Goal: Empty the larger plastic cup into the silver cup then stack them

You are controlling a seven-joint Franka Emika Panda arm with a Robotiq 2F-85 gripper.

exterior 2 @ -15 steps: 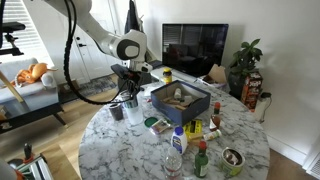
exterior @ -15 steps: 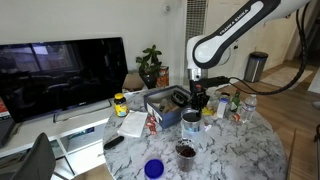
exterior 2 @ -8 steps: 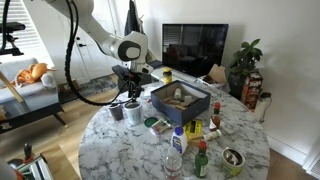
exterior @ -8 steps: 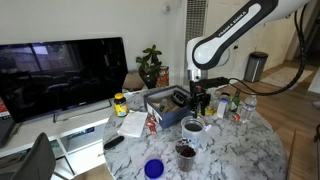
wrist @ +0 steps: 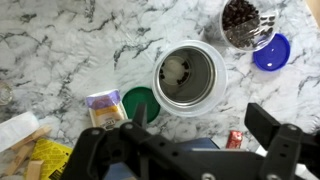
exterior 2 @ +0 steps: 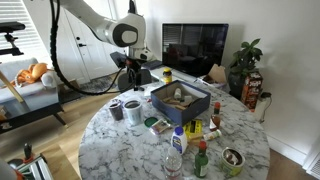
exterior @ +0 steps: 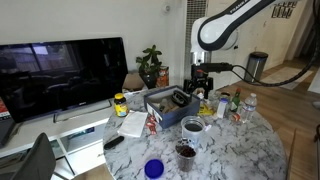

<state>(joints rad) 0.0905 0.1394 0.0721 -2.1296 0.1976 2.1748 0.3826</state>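
Note:
In the wrist view the silver cup (wrist: 190,72) stands upright on the marble table, seemingly nested inside the larger plastic cup (wrist: 157,80), of which only a pale rim shows around it. Both exterior views show this as one pale cup (exterior: 192,127) (exterior 2: 133,108). My gripper (wrist: 205,125) (exterior: 202,86) (exterior 2: 135,76) hangs well above it, open, with nothing between its fingers.
A dark cup with brownish contents (wrist: 245,22) (exterior: 186,150) (exterior 2: 116,108) and a small blue lid are close by. A green lid (wrist: 140,102) lies beside the cups. A blue box (exterior: 165,100) (exterior 2: 180,100) and bottles (exterior 2: 175,150) crowd the round marble table (exterior: 240,150).
The gripper, shut low at the cup a second ago, has opened, let the cup go and risen straight up. The cup stays on the table.

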